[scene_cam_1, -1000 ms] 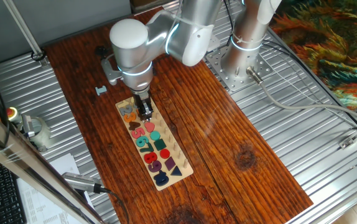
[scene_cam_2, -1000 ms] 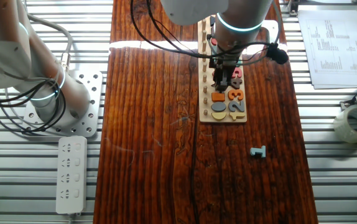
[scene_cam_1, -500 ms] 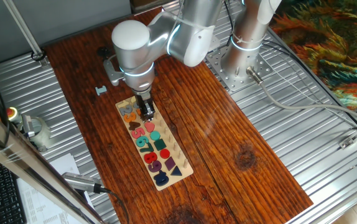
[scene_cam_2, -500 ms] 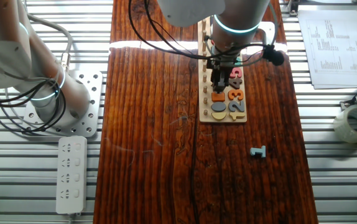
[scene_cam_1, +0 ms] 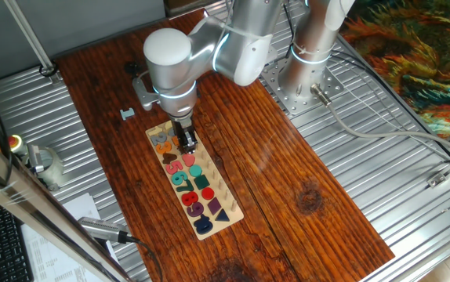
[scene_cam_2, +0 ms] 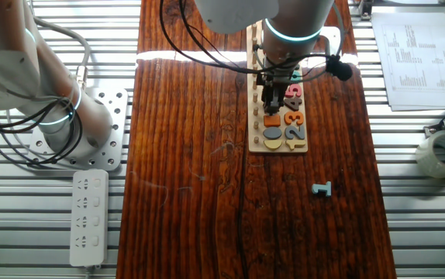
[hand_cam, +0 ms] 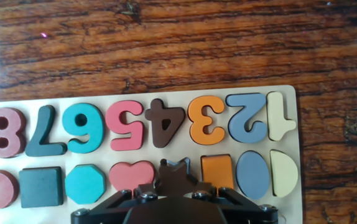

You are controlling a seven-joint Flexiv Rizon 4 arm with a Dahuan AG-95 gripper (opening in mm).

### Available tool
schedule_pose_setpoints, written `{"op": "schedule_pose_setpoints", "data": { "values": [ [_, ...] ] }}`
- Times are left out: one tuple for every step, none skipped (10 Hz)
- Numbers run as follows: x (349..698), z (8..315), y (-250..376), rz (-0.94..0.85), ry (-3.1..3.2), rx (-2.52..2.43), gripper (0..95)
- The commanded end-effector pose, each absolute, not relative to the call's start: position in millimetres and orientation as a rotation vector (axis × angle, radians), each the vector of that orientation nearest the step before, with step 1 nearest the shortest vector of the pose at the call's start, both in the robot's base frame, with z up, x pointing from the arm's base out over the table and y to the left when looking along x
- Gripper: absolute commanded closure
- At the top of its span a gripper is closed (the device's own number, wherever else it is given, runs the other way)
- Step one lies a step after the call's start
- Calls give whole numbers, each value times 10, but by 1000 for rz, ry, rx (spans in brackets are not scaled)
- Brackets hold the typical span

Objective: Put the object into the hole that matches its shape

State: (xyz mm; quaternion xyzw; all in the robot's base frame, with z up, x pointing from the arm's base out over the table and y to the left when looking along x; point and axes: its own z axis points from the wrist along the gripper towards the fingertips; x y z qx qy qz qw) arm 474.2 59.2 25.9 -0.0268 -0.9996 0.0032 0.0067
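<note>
Pincer hangs low over the puzzle board, its dark fingers drawn close together, and in the hand view a dark, pointed shape that looks like the star piece sits right at their tips; whether the fingers actually clamp it cannot be told, since the shape shows only in shadow. It lies in the row of shapes, between the pink heart on one side and the orange square on the other, so the star hole is only partly hidden beneath it. Past the square come a blue oval and a cream half-round; past the heart, a teal octagon and a dark square. Beyond the pincer runs the row of numerals, with the brown 4 nearest. From the fixed views the pincer stands upright on the board, and a grey-blue piece lies well apart on the wooden worktop.
</note>
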Motion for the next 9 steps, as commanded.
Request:
{"op": "schedule_pose_setpoints", "data": {
  "values": [
    [4741, 260, 587, 17, -3127, -81, 950],
    [4741, 257, 587, 16, -3130, -76, 950],
    [4741, 253, 587, 16, -3130, -70, 950],
    [4742, 249, 586, 16, -3130, -69, 950],
    [4743, 228, 585, 15, -3130, -64, 950],
    [4743, 225, 585, 10, -3128, -63, 950],
    [4742, 232, 586, 5, -3126, -63, 950],
    [4742, 234, 586, 8, -3126, -63, 950],
    [4742, 233, 585, 9, -3125, -63, 950]
  ]
}}
